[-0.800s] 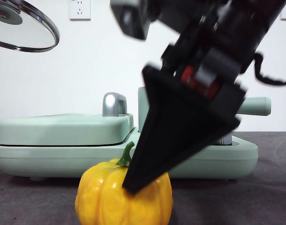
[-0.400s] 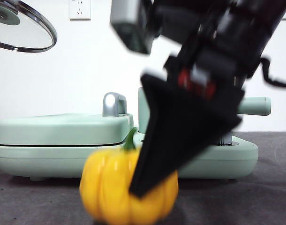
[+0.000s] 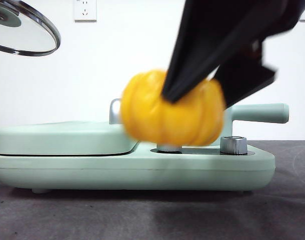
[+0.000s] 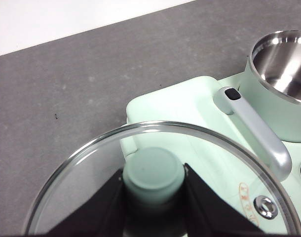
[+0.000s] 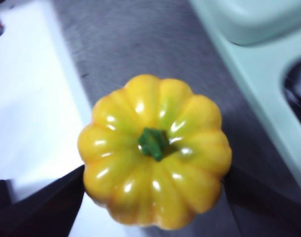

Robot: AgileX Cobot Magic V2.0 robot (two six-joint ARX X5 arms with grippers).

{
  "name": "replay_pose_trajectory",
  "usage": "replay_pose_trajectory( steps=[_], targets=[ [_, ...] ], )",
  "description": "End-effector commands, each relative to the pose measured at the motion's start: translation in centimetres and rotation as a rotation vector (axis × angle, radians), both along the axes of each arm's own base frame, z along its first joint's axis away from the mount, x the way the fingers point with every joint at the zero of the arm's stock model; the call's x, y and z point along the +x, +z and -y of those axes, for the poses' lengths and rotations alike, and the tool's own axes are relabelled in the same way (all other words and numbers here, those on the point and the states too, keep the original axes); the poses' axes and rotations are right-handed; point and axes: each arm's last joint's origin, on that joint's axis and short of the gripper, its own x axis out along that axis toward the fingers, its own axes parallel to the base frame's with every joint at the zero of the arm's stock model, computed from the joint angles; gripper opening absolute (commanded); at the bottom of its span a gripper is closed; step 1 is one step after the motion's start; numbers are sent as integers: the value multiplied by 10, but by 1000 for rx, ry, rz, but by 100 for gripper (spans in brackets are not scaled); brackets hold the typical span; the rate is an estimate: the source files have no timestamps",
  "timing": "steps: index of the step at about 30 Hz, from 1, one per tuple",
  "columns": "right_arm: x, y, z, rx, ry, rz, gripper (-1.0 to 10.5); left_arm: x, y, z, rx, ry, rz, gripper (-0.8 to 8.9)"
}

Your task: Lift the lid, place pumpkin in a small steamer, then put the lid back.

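The right end effector (image 3: 192, 95) is clamped on the pumpkin (image 3: 172, 107), one black jaw on each flank, holding it in the air clear of the grey surface (image 3: 142, 215). In the front view the pumpkin hangs in front of the steamer (image 4: 283, 94), hiding its body. The left end effector (image 4: 153, 197) grips the knob of the lid (image 4: 155, 173), held high, well apart from the open steamer.
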Motion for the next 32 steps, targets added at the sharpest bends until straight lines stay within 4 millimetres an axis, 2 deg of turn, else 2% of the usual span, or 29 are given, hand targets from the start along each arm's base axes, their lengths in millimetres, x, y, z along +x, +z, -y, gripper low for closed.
replay_pose_trajectory(
  steps=[1,8,17,25,32],
  targets=[
    [-1,15,6,-29,-139,-70,409,0,7,0,-5,-4,41,11],
    [2,55,30,-171,-316,-82,409,0,7,0,-6,-4,41,11],
    [31,111,53,-209,-470,-62,409,0,7,0,-6,-4,42,11],
    [74,138,46,-203,-474,5,409,0,7,1,-7,-4,45,11],
    [122,140,25,-218,-432,51,409,0,7,1,-7,-4,45,11]
  ],
)
